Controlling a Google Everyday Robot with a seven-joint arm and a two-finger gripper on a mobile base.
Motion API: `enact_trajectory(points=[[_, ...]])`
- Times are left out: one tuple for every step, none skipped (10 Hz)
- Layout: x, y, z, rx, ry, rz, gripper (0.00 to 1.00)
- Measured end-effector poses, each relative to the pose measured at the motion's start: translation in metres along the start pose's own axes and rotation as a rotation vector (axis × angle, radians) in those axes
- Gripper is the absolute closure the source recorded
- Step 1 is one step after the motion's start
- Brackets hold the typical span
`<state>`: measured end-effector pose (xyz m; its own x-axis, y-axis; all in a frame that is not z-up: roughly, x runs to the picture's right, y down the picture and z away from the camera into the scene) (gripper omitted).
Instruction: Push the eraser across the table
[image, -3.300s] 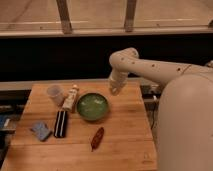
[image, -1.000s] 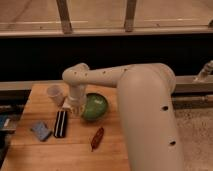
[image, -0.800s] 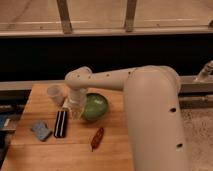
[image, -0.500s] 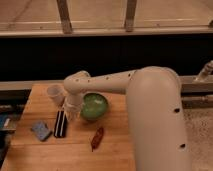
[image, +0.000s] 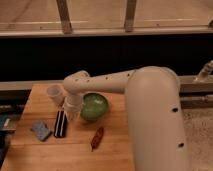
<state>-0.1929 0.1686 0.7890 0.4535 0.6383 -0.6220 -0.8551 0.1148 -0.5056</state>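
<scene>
A flat black oblong eraser (image: 60, 123) with a thin pale stripe lies near the left edge of the light-brown plank worktop (image: 45, 155), its long axis running from near edge to far edge. The smooth white arm (image: 150, 100) reaches in from the right, its end effector (image: 71, 112) just beside the eraser's far end; whether it is spread or pressed together cannot be told. A blue-grey squarish pad (image: 41, 130) sits just left of the eraser, a pale cup (image: 55, 93) stands toward the far-left corner, a round green bowl (image: 95, 106) sits right of the end effector, and a slim red-brown chili-shaped piece (image: 97, 138) lies nearer the front edge.
</scene>
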Motion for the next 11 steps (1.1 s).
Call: enact_trajectory(points=[[-0.002, 0.002, 0.006, 0.017, 0.016, 0.0, 1.0], [-0.003, 0.002, 0.009, 0.024, 0.025, 0.003, 1.0], [-0.004, 0.0, 0.013, 0.036, 0.04, 0.009, 1.0], [-0.005, -0.001, 0.016, 0.04, 0.047, 0.013, 1.0], [-0.005, -0.003, 0.022, 0.046, 0.06, 0.018, 1.0], [-0.006, -0.006, 0.026, 0.056, 0.072, 0.023, 1.0], [-0.007, -0.008, 0.032, 0.066, 0.086, 0.027, 1.0], [-0.008, -0.009, 0.036, 0.07, 0.093, 0.029, 1.0], [-0.009, -0.011, 0.039, 0.071, 0.099, 0.032, 1.0], [-0.01, -0.013, 0.045, 0.071, 0.108, 0.034, 1.0], [-0.013, -0.011, 0.05, 0.069, 0.117, 0.025, 1.0]])
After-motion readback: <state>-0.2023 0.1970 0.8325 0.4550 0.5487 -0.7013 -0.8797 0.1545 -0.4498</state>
